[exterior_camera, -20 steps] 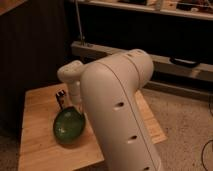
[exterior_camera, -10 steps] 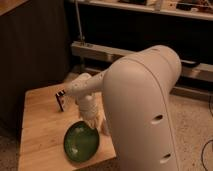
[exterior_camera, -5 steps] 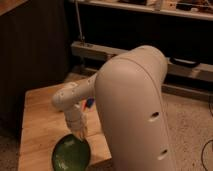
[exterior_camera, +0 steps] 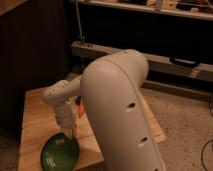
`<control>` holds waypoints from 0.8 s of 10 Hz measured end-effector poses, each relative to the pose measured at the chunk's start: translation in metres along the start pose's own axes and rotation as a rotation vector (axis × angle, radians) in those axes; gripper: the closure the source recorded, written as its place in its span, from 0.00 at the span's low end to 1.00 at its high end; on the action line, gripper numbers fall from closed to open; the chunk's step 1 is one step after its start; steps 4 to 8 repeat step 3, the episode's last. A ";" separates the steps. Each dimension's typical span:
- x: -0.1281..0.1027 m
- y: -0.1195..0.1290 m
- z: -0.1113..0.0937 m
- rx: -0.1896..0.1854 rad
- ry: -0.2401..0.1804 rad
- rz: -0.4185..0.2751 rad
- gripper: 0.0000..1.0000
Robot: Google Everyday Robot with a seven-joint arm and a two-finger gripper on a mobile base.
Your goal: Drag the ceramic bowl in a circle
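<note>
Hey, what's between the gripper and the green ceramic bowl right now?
Nothing: in the camera view the gripper reaches down onto the far rim of the ceramic bowl, near the wooden table's front edge.

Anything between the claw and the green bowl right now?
Nothing visible. The claw is down at the upper rim of the glossy green ceramic bowl, near the front-left corner of the wooden table. The arm's white shell hides the table's right side.

One green bowl (exterior_camera: 60, 152) sat on one wooden table (exterior_camera: 35, 112). One white arm filled the middle of the view, ending in one gripper (exterior_camera: 68, 134) at the bowl's upper right rim. One small orange object (exterior_camera: 80, 109) showed beside the arm, and one grey rail (exterior_camera: 165, 62) ran behind the table.
</note>
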State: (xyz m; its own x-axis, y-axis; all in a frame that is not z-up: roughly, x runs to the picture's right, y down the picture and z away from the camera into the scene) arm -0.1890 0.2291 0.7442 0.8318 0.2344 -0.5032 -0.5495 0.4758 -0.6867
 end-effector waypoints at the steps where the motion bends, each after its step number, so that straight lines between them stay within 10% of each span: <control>1: -0.012 0.001 -0.005 -0.013 -0.015 -0.006 1.00; 8: -0.024 0.003 -0.013 -0.039 -0.044 -0.015 1.00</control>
